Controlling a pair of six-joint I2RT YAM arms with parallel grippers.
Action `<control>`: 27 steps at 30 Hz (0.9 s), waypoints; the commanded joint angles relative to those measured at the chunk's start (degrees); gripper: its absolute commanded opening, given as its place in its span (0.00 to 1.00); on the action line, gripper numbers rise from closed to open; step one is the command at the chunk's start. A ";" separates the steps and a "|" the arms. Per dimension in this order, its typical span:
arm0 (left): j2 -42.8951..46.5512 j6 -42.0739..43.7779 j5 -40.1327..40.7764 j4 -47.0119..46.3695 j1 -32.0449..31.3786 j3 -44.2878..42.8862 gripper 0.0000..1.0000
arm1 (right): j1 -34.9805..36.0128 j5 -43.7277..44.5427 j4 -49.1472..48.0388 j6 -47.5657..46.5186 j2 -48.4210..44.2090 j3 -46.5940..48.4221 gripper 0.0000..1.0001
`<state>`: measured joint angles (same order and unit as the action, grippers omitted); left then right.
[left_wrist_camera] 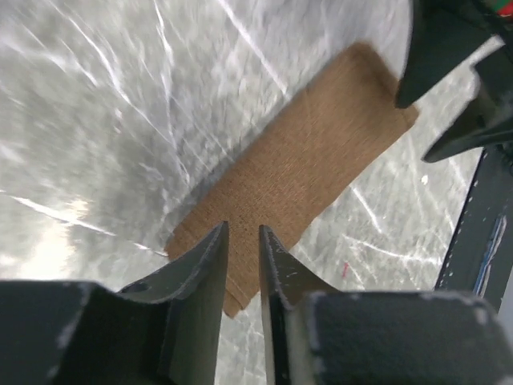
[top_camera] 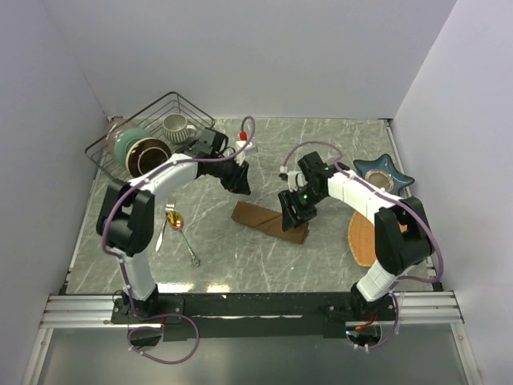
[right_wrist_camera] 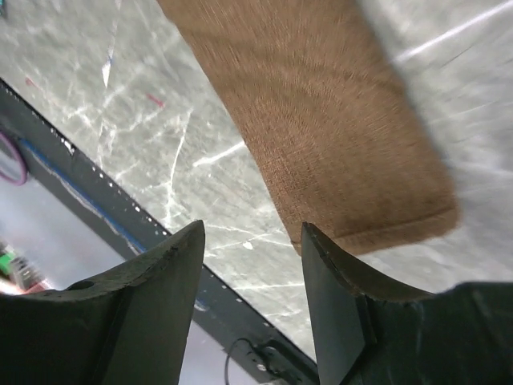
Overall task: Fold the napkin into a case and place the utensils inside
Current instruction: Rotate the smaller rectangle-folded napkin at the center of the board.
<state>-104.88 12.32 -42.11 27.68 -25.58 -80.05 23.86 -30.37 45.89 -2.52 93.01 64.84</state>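
Note:
The napkin (top_camera: 258, 216) lies on the marble table as a narrow dark-brown folded strip, the case. My left gripper (top_camera: 240, 186) hovers over its far-left end. In the left wrist view its fingers (left_wrist_camera: 241, 231) stand a little apart, with only the cloth (left_wrist_camera: 313, 152) showing below the gap. My right gripper (top_camera: 290, 218) is over the strip's right end. It is open (right_wrist_camera: 252, 228) and the cloth's end (right_wrist_camera: 321, 104) lies beside its right finger, not between the jaws. The utensils, a fork (top_camera: 164, 226) and a gold-bowled spoon (top_camera: 183, 234), lie to the left of the napkin.
A black wire basket (top_camera: 108, 148) at the back left holds bowls and a mug (top_camera: 178, 126). A blue star-shaped dish (top_camera: 385, 171) sits at the right. An orange-tan mat (top_camera: 361, 239) lies partly under the right arm. The table's black front rail (right_wrist_camera: 120, 192) is near.

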 commanded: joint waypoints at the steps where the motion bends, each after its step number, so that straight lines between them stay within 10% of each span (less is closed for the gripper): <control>1: -4.63 1.74 0.79 1.94 -1.22 -0.20 0.27 | -0.04 -2.68 -0.18 2.26 1.73 -3.40 0.59; 20: 2.83 0.34 0.90 2.20 -1.66 18.87 0.18 | -0.21 21.66 1.84 -8.17 17.02 9.33 0.59; 27: 15.49 -4.15 0.34 -2.54 -0.08 19.85 0.45 | -0.30 16.85 6.13 -15.05 12.31 19.28 0.81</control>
<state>-96.53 10.31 -41.74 28.77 -26.94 -57.95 23.88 -13.50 50.54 -11.77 110.74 80.68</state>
